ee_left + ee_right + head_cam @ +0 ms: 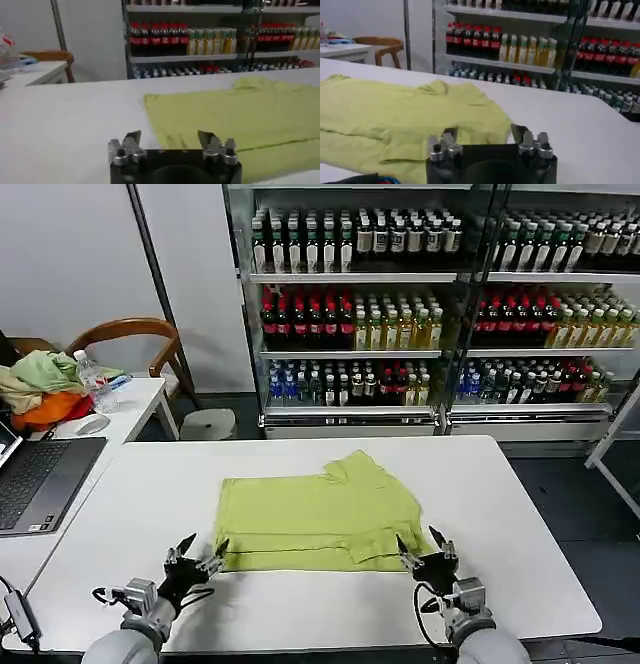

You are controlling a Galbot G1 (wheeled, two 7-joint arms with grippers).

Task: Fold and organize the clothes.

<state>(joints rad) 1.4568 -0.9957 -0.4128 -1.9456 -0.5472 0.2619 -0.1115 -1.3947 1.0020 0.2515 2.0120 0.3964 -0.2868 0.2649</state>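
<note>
The clothes, a lime yellow-green T-shirt point(315, 522), lie partly folded on the white table point(300, 614), a sleeve bunched at the far right. My left gripper point(198, 556) sits open at the shirt's near left corner, nothing between its fingers. My right gripper point(427, 547) is open at the shirt's near right corner, also holding nothing. In the left wrist view the left gripper point(170, 139) points at the T-shirt point(240, 112) edge. In the right wrist view the right gripper point(485, 134) hovers just before the T-shirt's shoulder end.
A laptop point(35, 479) lies on a side table at the left, with a heap of garments point(40, 389), a bottle point(92, 380) and a wooden chair point(130, 334) behind. Shelves of drink bottles point(400, 304) stand beyond the table. A white stool point(208, 424) sits on the floor.
</note>
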